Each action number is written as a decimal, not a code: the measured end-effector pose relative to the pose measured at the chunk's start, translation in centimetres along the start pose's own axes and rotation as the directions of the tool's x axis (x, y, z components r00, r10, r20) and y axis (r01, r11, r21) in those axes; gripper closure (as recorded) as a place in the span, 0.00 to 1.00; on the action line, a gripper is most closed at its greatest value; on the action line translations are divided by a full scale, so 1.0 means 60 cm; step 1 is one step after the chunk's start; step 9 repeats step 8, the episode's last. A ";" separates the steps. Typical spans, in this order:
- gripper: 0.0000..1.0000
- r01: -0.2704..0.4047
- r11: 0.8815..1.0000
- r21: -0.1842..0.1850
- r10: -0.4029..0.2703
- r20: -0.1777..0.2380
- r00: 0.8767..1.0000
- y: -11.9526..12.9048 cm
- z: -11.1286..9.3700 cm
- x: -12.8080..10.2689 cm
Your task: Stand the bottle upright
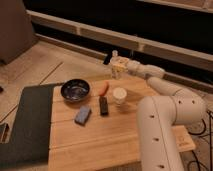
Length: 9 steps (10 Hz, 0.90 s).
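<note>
The bottle (115, 58) is small and clear with a pale cap. It is held about upright above the far edge of the wooden table (110, 135), cap on top. My gripper (117, 67) reaches in from the right and is shut on the bottle's lower body, which it partly hides. I cannot tell whether the bottle's base touches the table.
In front of the gripper lie an orange-red carrot-like piece (103, 88), a short white cup (119, 95), a black block (103, 105), a blue sponge (83, 114) and a dark bowl (75, 90). A dark green mat (25, 125) lies left. My arm's white body (160, 130) covers the table's right side.
</note>
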<state>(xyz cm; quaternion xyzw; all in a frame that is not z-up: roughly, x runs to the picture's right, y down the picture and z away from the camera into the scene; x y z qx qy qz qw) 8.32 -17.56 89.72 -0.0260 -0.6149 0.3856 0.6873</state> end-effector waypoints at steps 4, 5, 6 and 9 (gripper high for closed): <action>1.00 -0.005 1.000 0.001 0.005 0.053 0.999 -0.010 -0.017 0.020; 1.00 -0.017 1.000 -0.009 0.018 0.070 0.997 -0.006 -0.016 0.036; 1.00 -0.020 1.000 -0.021 0.021 0.068 0.997 0.000 -0.012 0.049; 1.00 -0.030 0.998 -0.060 0.032 0.034 0.999 0.022 0.002 0.097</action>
